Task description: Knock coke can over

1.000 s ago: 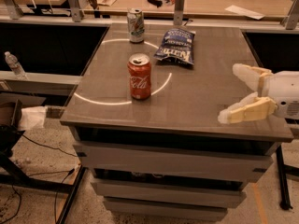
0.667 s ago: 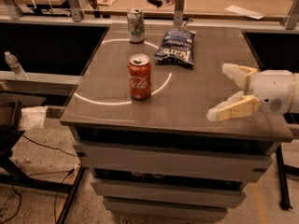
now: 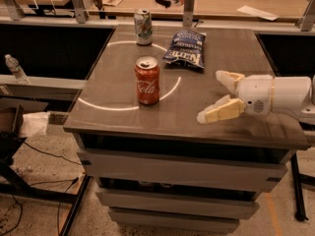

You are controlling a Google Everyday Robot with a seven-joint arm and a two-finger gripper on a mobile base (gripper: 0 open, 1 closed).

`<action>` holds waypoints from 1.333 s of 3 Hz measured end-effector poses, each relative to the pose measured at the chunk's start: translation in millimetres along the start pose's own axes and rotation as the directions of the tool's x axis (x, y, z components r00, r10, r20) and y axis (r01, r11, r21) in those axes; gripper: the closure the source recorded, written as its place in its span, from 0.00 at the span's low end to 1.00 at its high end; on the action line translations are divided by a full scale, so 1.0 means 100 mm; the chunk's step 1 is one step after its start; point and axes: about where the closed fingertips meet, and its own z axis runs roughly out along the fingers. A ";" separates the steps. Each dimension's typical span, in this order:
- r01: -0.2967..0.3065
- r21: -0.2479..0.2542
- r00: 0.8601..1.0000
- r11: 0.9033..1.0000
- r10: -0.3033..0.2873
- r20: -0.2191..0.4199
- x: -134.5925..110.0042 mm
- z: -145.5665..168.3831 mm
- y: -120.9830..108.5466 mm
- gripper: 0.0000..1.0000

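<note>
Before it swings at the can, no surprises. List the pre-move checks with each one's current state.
1. Coke can upright on the table: ok.
2. Gripper right of it, apart, above the table: ok.
3. Jaws open, holding nothing: ok.
4. Nothing between gripper and coke can: ok.
5. Chip bag and pale can sit behind, off a straight sideways sweep: ok.
6. Gripper height relative to the can's middle: cannot tell.

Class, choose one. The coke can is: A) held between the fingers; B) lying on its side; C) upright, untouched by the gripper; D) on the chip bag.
C: the coke can stands upright on the table; the gripper, fingers open, hangs over the table's right side, clear of it.
</note>
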 end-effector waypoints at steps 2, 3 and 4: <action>-0.027 -0.010 0.999 1.000 0.027 0.027 -0.12 0.62 -0.08 0.00; -0.026 -0.031 0.998 0.999 0.028 0.048 -0.19 0.89 -0.09 0.00; -0.025 -0.056 0.997 0.998 0.029 0.071 -0.32 1.09 -0.07 0.00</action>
